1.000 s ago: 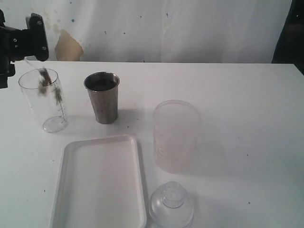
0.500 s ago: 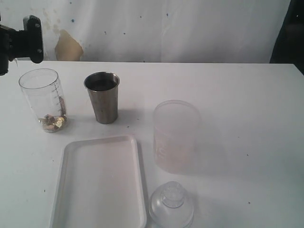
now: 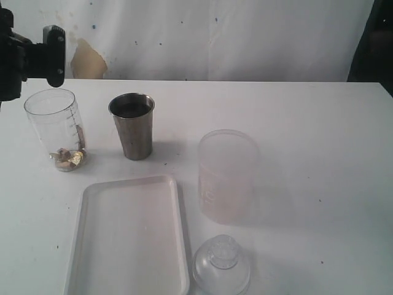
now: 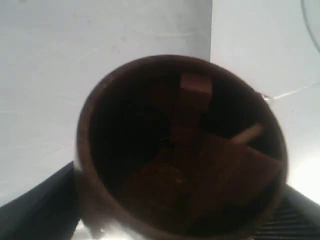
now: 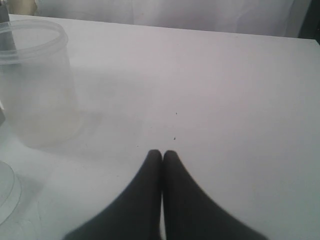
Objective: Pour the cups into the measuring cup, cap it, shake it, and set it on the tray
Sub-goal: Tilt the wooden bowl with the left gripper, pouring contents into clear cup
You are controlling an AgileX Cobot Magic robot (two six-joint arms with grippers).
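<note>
The left pincer (image 3: 37, 60) stands wide, clasping the brown cup (image 4: 180, 150), with blurred lumps seemingly inside. The measuring cup (image 3: 57, 130) sits just beneath it, the steel tumbler (image 3: 133, 126) and tray (image 3: 86, 203) farther off. The right pincer (image 5: 161, 156) is closed and empty, the frosted container (image 5: 35, 85) apart from it.

Lighting: bright, even, diffuse. In your exterior view you get only faint, soft shadows to the right of the steel tumbler (image 3: 132, 126) and the frosted container (image 3: 226, 175). Your left wrist view: brown cup (image 4: 180, 150) dim inside, blurred, out of focus. Your right wrist view: table (image 5: 225, 100) washed pale, near foreground soft.
</note>
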